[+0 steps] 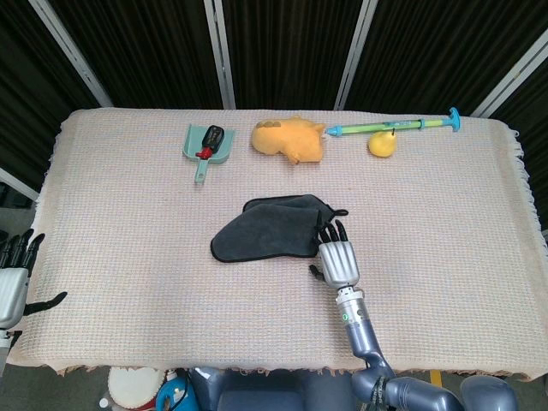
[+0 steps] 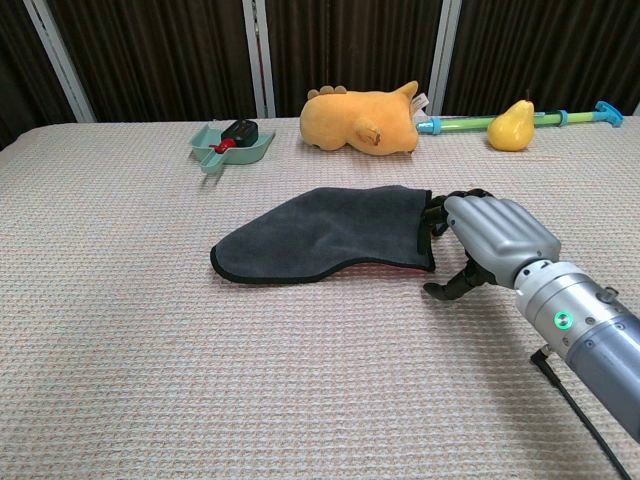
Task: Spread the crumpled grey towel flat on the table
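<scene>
The grey towel [image 1: 267, 229] lies folded mid-worktop [image 1: 128, 223]; the right robot hand [image 1: 336, 257] sits at its right edge, fingers [image 2: 437, 214] spread, fingertips at the hem, gripping nothing; only the head view shows the left robot hand [image 1: 12, 276], low at the worktop's left edge, fingers apart, empty.

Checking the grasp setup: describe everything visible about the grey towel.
The grey towel is dark, plush-looking cloth with a black edge, folded over itself, not spread. It lies mid-table, rounded end toward the robot's left, straight edge and small hanging loop toward its right. The right hand is at that edge; actual contact is unclear.
</scene>
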`<state>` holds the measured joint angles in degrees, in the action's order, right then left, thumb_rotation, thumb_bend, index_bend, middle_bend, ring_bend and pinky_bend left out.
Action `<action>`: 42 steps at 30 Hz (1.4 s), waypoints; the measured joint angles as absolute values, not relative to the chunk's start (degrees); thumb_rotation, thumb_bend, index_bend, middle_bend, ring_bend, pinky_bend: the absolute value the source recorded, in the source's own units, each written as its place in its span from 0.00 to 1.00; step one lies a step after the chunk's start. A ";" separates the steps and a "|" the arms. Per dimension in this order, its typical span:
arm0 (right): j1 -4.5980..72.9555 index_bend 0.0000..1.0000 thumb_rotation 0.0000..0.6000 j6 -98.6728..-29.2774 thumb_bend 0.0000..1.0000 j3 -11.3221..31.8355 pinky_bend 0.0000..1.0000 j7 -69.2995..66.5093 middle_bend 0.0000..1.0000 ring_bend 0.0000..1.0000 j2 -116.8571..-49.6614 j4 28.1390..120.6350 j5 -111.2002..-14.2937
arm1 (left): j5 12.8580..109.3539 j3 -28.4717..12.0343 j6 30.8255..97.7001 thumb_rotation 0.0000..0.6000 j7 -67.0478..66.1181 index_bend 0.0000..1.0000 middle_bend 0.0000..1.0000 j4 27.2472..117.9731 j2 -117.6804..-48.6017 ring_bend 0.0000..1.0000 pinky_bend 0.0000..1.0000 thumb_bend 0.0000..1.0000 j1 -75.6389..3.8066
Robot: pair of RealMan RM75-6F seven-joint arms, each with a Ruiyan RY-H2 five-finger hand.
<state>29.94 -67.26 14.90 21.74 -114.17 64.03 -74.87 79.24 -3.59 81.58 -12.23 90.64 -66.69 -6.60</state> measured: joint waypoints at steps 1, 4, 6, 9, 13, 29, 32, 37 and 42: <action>30.03 0.47 1.00 -67.18 0.27 14.90 0.07 21.64 0.22 0.12 -114.32 63.78 -74.80 | 79.20 -3.60 81.54 1.00 -12.29 0.00 0.00 90.60 -66.73 0.00 0.08 0.00 -6.62; 30.42 0.49 1.00 -66.83 0.27 14.78 0.07 21.28 0.22 0.12 -115.02 62.57 -74.64 | 79.11 -3.63 81.47 1.00 -12.44 0.00 0.00 90.51 -66.85 0.00 0.08 0.00 -6.69; 30.72 0.51 1.00 -66.72 0.27 14.69 0.07 21.02 0.22 0.12 -115.62 61.53 -74.59 | 79.09 -3.70 81.56 1.00 -12.49 0.00 0.00 90.43 -66.96 0.00 0.08 0.00 -6.71; 31.21 0.53 1.00 -66.75 0.27 14.61 0.07 20.50 0.22 0.12 -116.46 60.19 -74.68 | 79.12 -3.74 81.58 1.00 -12.51 0.00 0.00 90.40 -67.05 0.00 0.08 0.00 -6.78; 31.80 0.56 1.00 -66.90 0.30 14.64 0.07 19.31 0.22 0.12 -117.21 59.02 -74.95 | 79.11 -3.69 81.41 1.00 -12.69 0.00 0.00 90.21 -67.26 0.00 0.08 0.00 -6.88; 32.75 0.60 1.00 -67.29 0.53 14.27 0.07 18.15 0.22 0.12 -117.62 58.69 -75.28 | 79.36 -3.38 81.30 1.00 -13.15 0.00 0.00 90.24 -67.65 0.00 0.08 0.00 -7.00; 32.58 0.61 1.00 -67.23 0.55 14.02 0.07 18.16 0.22 0.12 -117.33 59.07 -75.12 | 79.51 -3.32 81.44 1.00 -13.14 0.00 0.00 90.41 -67.56 0.00 0.08 0.00 -6.96; 32.38 0.61 1.00 -67.81 0.55 13.66 0.07 18.02 0.22 0.12 -116.53 60.26 -75.61 | 79.75 -3.21 81.53 1.00 -13.20 0.00 0.00 90.64 -67.44 0.00 0.08 0.00 -6.94; 32.56 0.61 1.00 -69.23 0.55 13.75 0.07 18.25 0.22 0.12 -114.00 63.74 -77.21 | 80.10 -2.98 81.45 1.00 -13.39 0.00 0.00 90.72 -67.53 0.00 0.08 0.00 -7.01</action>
<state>32.56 -69.23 13.75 18.25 -114.00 63.74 -77.21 80.10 -2.98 81.45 -13.39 90.72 -67.53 -7.01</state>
